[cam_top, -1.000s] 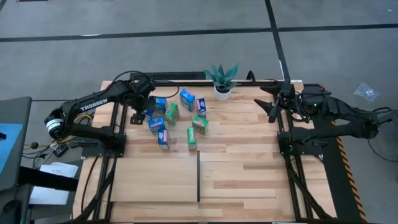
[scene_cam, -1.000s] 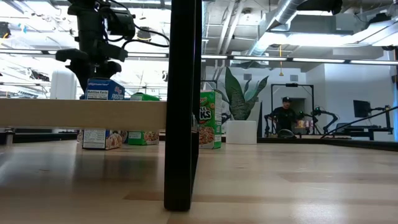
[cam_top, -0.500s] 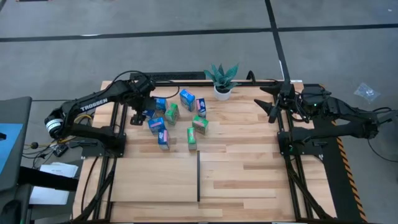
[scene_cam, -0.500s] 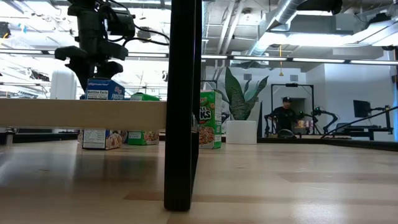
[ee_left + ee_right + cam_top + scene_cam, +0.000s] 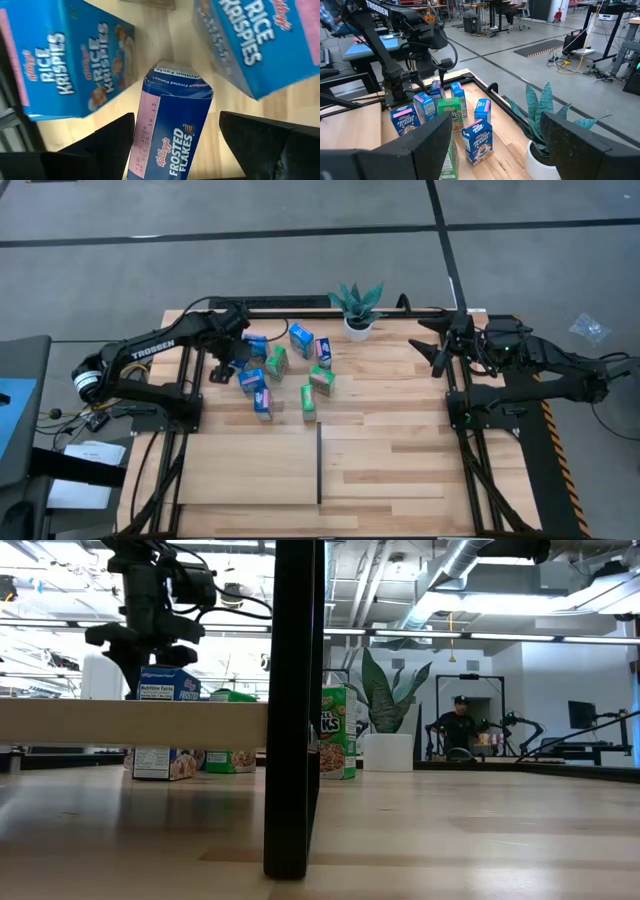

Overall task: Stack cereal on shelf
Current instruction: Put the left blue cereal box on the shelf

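Hovering unclenched, the left pincer (image 5: 172, 145) straddles an upright Frosted Flakes box (image 5: 172, 125) between two Rice Krispies boxes (image 5: 65, 60).

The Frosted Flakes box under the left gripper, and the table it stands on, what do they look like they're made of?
Frosted Flakes box: looks like thin printed cardboard with a slightly glossy coat; sharp folded edges, a flap seam on top, and printed lettering suggest it. Table: light wood planks, matte, with visible grain and staggered board joints. Left gripper stands open, one finger on either side of the box.
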Controlling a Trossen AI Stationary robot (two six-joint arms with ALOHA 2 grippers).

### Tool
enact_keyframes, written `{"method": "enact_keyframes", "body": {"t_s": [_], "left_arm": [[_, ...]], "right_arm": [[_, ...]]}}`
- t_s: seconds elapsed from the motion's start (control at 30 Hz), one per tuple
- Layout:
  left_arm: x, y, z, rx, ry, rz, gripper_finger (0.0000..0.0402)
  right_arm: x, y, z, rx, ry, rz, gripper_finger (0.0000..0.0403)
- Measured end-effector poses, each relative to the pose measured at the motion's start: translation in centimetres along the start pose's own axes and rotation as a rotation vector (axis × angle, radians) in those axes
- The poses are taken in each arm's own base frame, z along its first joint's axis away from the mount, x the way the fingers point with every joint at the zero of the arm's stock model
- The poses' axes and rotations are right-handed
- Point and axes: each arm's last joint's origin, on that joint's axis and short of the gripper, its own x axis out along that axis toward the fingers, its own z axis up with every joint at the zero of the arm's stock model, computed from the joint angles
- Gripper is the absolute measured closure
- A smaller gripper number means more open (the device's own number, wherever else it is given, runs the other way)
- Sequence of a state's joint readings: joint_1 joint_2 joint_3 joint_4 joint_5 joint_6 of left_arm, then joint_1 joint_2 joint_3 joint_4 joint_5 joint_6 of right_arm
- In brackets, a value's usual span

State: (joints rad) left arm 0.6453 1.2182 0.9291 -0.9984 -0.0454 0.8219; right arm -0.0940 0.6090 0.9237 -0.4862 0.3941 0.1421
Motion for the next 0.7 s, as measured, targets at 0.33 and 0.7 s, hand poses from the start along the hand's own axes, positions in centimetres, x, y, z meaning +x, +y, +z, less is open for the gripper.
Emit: {"method": "enact_keyframes", "body": {"t_s": [0.33, 0.7], "left_arm": [[0.00, 0.09, 0.00, 0.003, 0.012, 0.020, 0.0192], [-0.20, -0.01, -0.14, -0.052, 0.034, 0.011, 0.0242]], "right_arm": [[0.01, 0.00, 0.00, 0.013, 0.000, 0.000, 0.0081], [0.01, 0.00, -0.01, 0.015, 0.000, 0.000, 0.0081]]}}
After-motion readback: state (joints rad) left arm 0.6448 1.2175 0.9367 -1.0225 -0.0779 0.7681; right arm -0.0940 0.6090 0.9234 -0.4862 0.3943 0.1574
